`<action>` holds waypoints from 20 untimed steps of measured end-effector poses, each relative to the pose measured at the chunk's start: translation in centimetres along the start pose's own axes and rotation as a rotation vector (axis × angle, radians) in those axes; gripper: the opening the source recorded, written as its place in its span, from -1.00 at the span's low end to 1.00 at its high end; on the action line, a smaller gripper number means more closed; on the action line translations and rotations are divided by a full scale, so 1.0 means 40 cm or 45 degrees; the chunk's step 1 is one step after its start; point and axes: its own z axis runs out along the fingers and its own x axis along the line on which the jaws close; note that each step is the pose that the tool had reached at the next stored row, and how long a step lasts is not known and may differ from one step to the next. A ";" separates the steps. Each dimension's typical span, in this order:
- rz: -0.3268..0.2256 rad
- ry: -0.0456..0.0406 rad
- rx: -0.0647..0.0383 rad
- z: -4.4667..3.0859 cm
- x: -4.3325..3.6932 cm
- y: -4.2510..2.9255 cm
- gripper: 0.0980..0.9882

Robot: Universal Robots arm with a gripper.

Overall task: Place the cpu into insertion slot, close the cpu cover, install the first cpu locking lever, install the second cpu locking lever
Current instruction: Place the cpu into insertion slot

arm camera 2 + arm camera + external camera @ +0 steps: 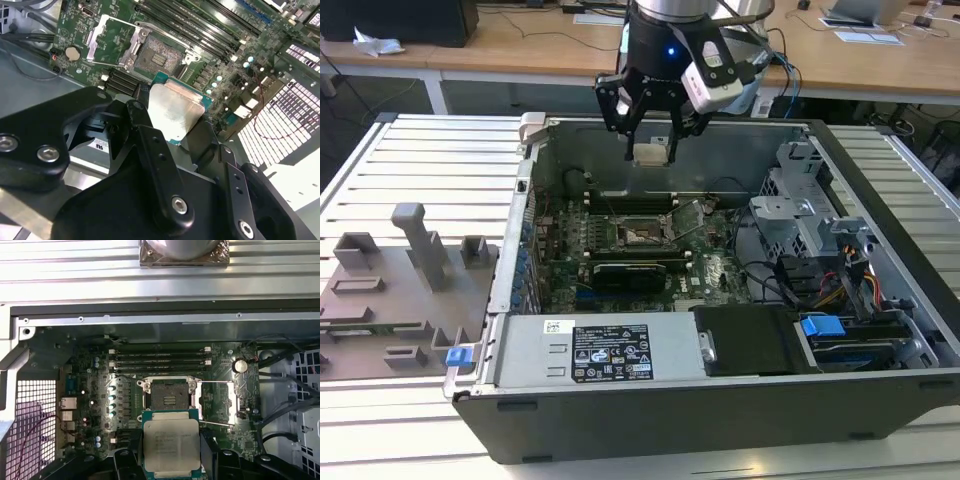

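The silver-topped black wrist (665,35) has a small blue light (669,52), a grey-white box (715,75) and a black gripper (652,148) with angular linked fingers (155,165) pinned by silver screws (180,204).

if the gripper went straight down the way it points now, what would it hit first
Probably the insertion slot or the motherboard right beside it. The cpu held in the gripper hangs above the board, with no obstacle seen between them. Exact alignment is unclear.
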 end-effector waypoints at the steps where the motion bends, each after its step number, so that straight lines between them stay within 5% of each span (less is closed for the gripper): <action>1: 0.000 0.000 0.004 0.004 0.000 0.000 0.00; 5: -0.006 0.000 0.051 0.049 -0.019 0.018 0.00; 14: -0.009 0.006 0.051 0.093 -0.045 0.021 0.00; 20: -0.009 0.011 0.052 0.141 -0.051 0.017 0.00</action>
